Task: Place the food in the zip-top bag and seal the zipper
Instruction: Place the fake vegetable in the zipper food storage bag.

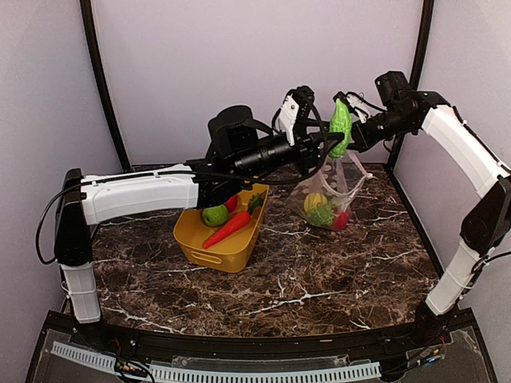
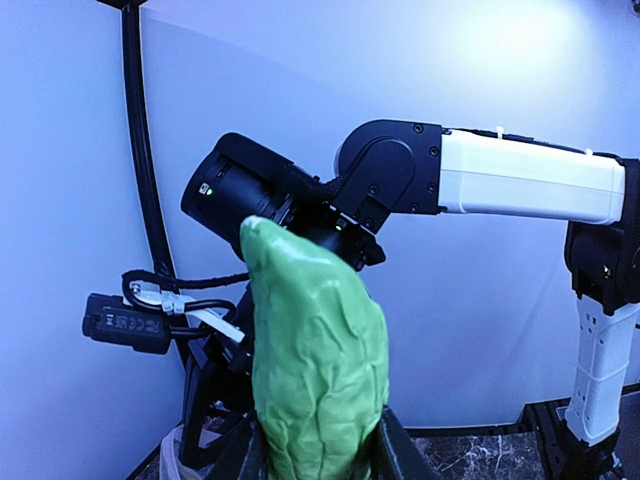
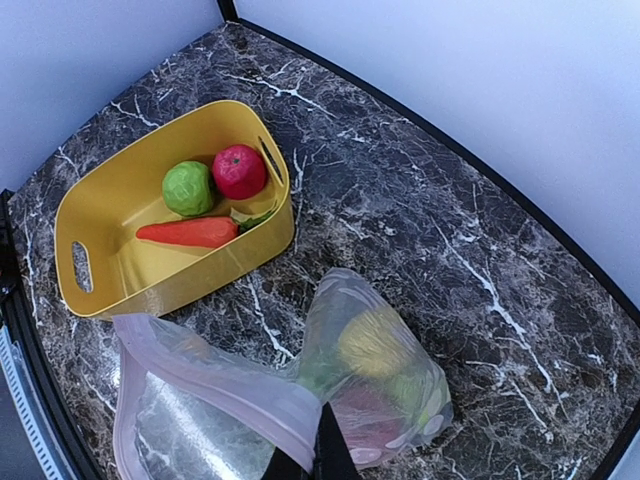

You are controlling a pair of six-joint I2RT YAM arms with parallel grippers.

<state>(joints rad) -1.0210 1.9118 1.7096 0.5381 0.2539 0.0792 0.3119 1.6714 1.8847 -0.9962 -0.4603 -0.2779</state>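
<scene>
On the marble table [image 1: 319, 279], the yellow tub [image 1: 223, 254] holds a carrot [image 1: 227, 230], green fruit [image 1: 214, 215] and red fruit [image 1: 232, 203]; the right hand [image 3: 322, 450] pinches the part-filled zip-top bag [image 1: 331, 195], and the left hand [image 2: 320, 460] grips a green bitter melon just above it.

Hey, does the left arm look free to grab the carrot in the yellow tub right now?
Probably not yet. The left gripper is shut on the green bitter melon, up near the bag. The carrot itself lies uncovered in the tub, so the way looks free once that melon is dropped.
</scene>
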